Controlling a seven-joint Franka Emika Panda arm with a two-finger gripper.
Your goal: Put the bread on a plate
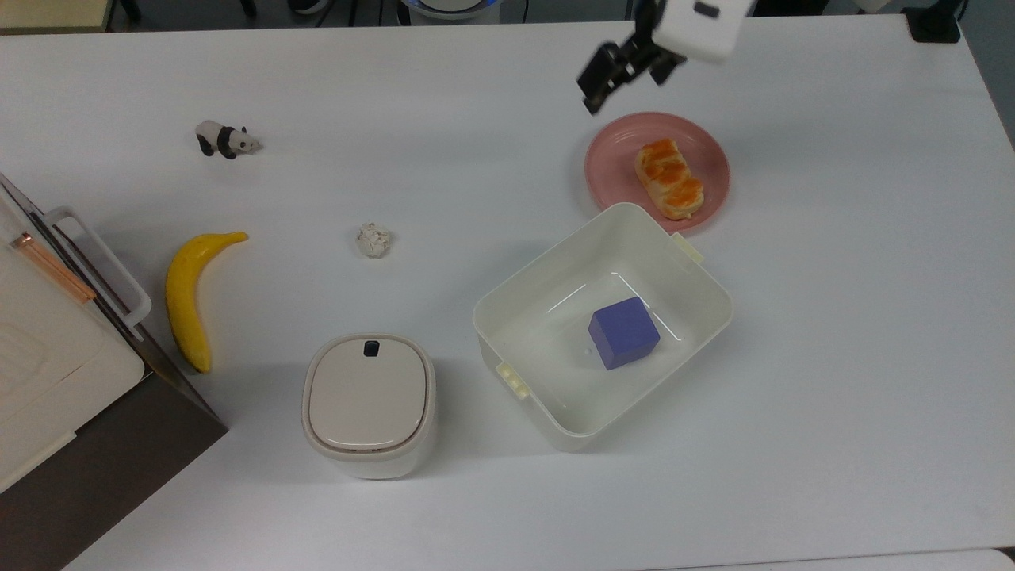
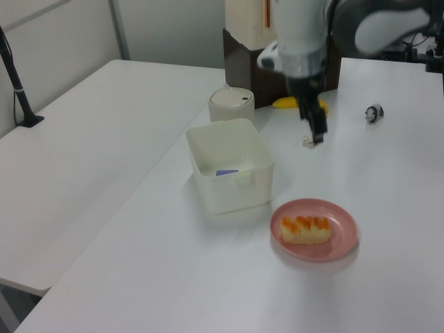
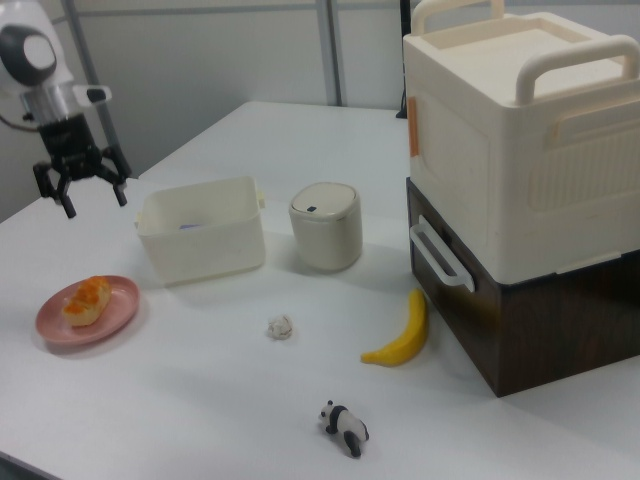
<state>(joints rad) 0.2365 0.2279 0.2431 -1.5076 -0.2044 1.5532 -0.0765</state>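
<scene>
The bread [image 1: 668, 178], a braided orange-brown bun, lies flat on the pink plate [image 1: 610, 151] at the top view's upper right. My gripper [image 1: 629, 73] hangs in the air above and to the top view's upper left of the plate, clear of both, open with nothing between its fingers. In the left view the bread [image 2: 305, 229] rests on the plate [image 2: 345, 239] in the foreground, and the gripper [image 2: 316, 128] is high up behind it. In the right view the open gripper [image 3: 95, 198] hovers well above the bread [image 3: 85, 298] and the plate [image 3: 112, 317].
A white tub [image 1: 507, 317] holding a purple cube [image 1: 623, 333] stands right next to the plate. A lidded bin [image 1: 369, 404], a paper ball [image 1: 373, 239], a banana [image 1: 186, 297], a toy panda [image 1: 224, 139] and a stacked box [image 1: 47, 349] occupy the top view's left half.
</scene>
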